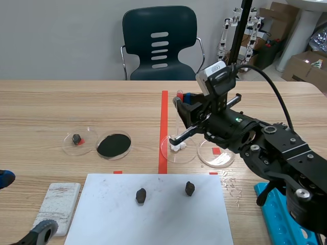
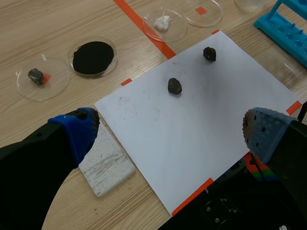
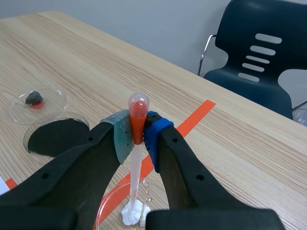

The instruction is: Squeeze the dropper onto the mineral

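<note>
Left gripper [image 2: 170, 132]: largely cut off in the scene view. Its wrist view shows the fingers wide apart, holding nothing, over the white sheet [image 2: 201, 124]. Right gripper [image 3: 138, 133]: clamped on the dropper [image 3: 135, 167] just below the bulb. The dropper stands upright, long axis vertical, bulb up and tip down at the white mineral [image 3: 133, 212] in the clear dish [image 1: 190, 158]. Whether the tip touches the mineral cannot be confirmed.

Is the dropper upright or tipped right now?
Upright: the right pincer grips the dropper by its orange neck, bulb up, tip down over the white mineral.
</note>
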Robot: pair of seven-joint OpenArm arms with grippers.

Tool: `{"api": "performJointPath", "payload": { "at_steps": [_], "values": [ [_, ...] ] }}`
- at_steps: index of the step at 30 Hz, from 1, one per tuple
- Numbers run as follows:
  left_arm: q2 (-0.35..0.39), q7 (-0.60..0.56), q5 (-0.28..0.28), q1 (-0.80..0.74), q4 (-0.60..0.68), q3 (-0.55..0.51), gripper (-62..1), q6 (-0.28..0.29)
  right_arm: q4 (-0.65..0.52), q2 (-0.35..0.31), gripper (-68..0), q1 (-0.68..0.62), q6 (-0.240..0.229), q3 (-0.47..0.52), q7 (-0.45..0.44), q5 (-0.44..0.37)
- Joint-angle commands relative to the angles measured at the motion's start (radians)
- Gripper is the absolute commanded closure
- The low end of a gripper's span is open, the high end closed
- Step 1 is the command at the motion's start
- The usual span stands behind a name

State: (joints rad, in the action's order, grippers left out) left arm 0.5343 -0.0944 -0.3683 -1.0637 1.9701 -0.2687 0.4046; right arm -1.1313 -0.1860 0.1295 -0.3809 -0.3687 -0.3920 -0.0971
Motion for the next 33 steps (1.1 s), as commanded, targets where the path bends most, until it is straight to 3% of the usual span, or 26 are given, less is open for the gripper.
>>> {"api": "performJointPath", "payload": {
  "at_steps": [1,23,33],
  "values": [
    [-0.007,-0.016,-0.010,0.003,0.008,-0.001,-62.3,0.002,-0.004,-0.003,-6.6,0.020,0.000,-0.002,-0.022,-0.015],
    [-0.007,-0.016,-0.010,0.003,0.008,-0.001,-62.3,0.002,-0.005,-0.024,-6.3,0.019,0.000,-0.002,-0.042,-0.016],
    [-0.007,-0.016,-0.010,0.003,0.008,-0.001,-62.3,0.002,-0.005,-0.024,-2.4,0.019,0.000,-0.002,-0.045,-0.016]
  ]
}}
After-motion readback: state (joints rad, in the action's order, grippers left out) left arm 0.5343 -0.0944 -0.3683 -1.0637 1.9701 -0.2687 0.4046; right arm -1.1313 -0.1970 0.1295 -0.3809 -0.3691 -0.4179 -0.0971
